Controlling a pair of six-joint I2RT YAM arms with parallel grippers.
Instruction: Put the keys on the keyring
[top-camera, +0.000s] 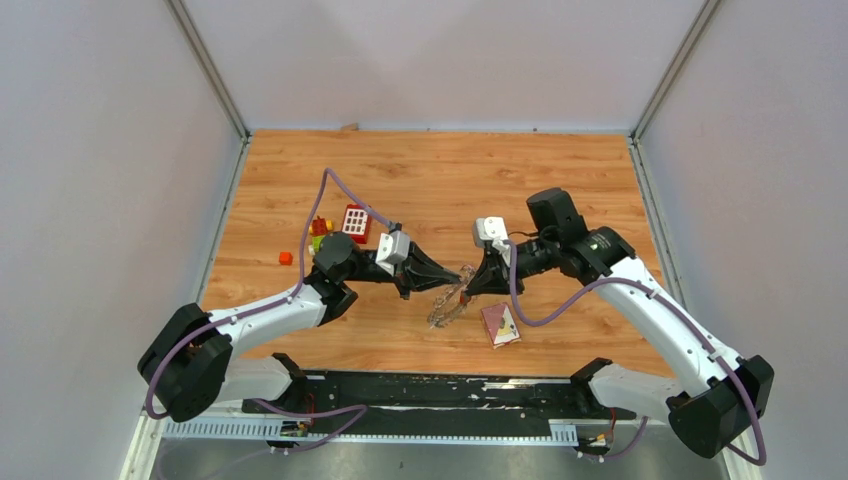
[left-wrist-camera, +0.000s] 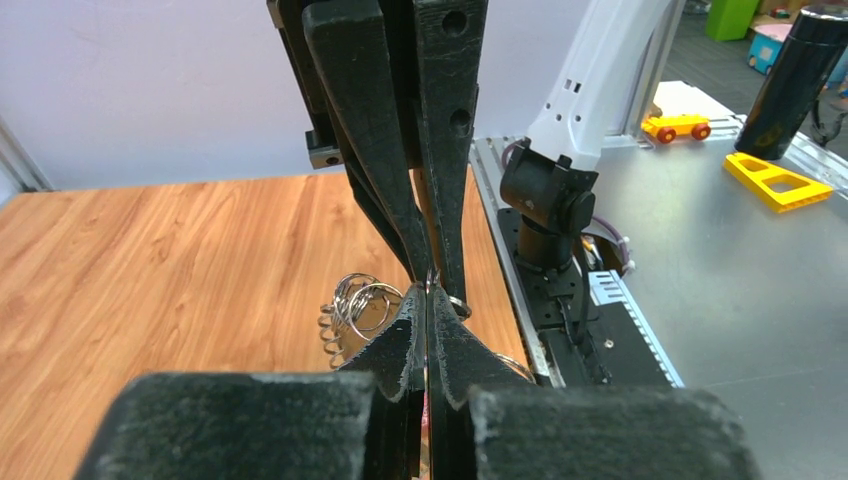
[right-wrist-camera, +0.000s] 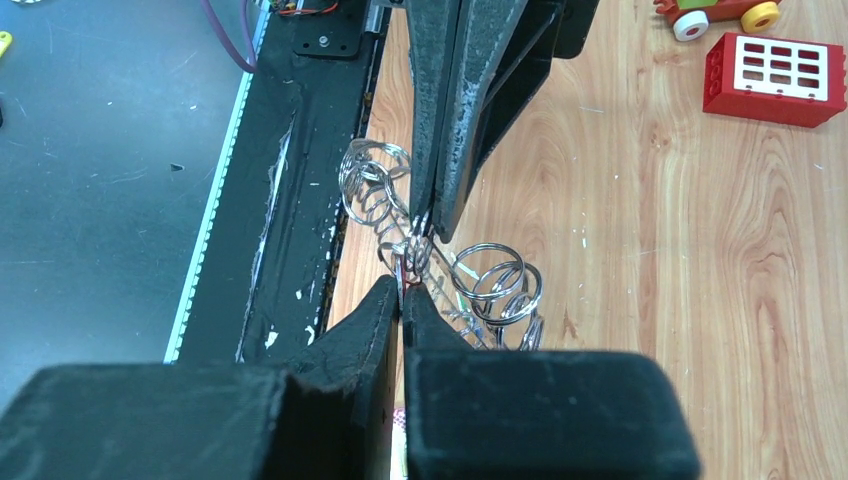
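The keyring (top-camera: 447, 305) is a grey ring fringed with small silvery loops. It hangs over the wooden table between both grippers. My left gripper (top-camera: 452, 274) is shut on its rim, and loops (left-wrist-camera: 358, 305) stick out to the left of the closed tips (left-wrist-camera: 430, 285). My right gripper (top-camera: 470, 283) meets it tip to tip and is shut on the wire rim (right-wrist-camera: 403, 283), with loops (right-wrist-camera: 497, 285) beside it. A thin red sliver shows at the right tips; I cannot tell what it is. The keys are hidden.
A maroon square card (top-camera: 501, 325) lies just to the right of the ring. A red block with white squares (top-camera: 355, 222) (right-wrist-camera: 770, 78), small toy pieces (top-camera: 320, 235) and an orange cube (top-camera: 286, 258) lie behind the left arm. The black base rail (top-camera: 440, 390) runs along the near edge.
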